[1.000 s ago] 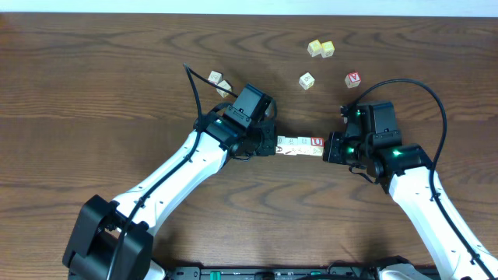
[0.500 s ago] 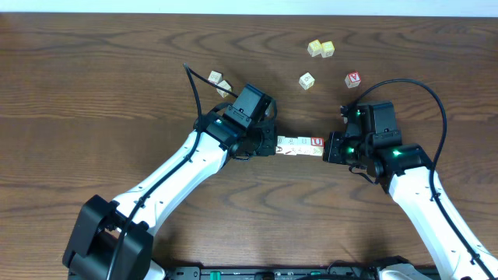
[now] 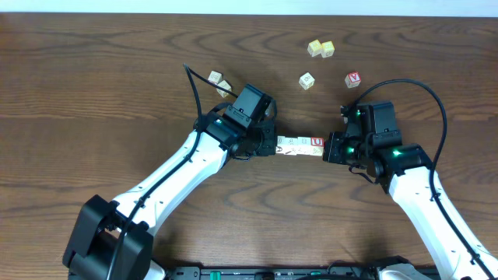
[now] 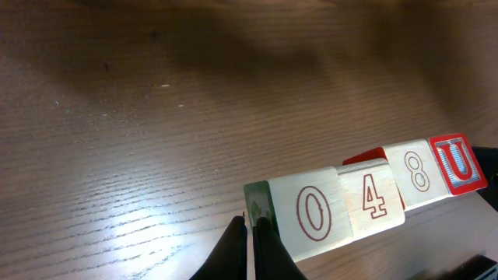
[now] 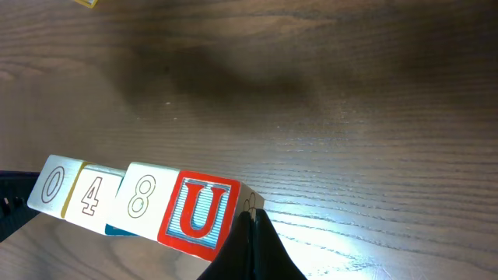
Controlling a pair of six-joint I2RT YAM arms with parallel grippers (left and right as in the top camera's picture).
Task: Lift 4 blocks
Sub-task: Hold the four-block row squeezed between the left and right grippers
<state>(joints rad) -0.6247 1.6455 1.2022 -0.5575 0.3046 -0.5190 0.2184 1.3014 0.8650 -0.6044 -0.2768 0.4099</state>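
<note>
A row of four blocks [image 3: 299,144] sits end to end near the middle of the dark wooden table [image 3: 93,93], squeezed between the two arms' fingertips. The left gripper [image 3: 272,145] has its fingers [image 4: 250,227] pressed together with nothing between them, and their tip bears against the left end of the row. The right gripper [image 3: 327,148] is likewise fully closed on itself, with its fingers [image 5: 250,225] pushing on the right end. From left to right the row reads 0 block [image 4: 311,214], 4 block [image 4: 375,201], 8 block [image 4: 418,173] and U block [image 4: 459,162], the last with a red-bordered face. The 4 block sits slightly out of line with its neighbours. Both wrist views show a broad soft shadow on the wood beyond the row. The row seems to hang clear of the surface, though the overhead view does not settle this. Farther back on the table lie loose cubes: two yellow-tinted cubes [image 3: 320,49] touching each other a little right of centre, a pale cube [image 3: 306,80] nearer, a cube with a red letter [image 3: 353,78] just right of it, and two cream cubes [image 3: 219,82] close together to the left of the left gripper.
</note>
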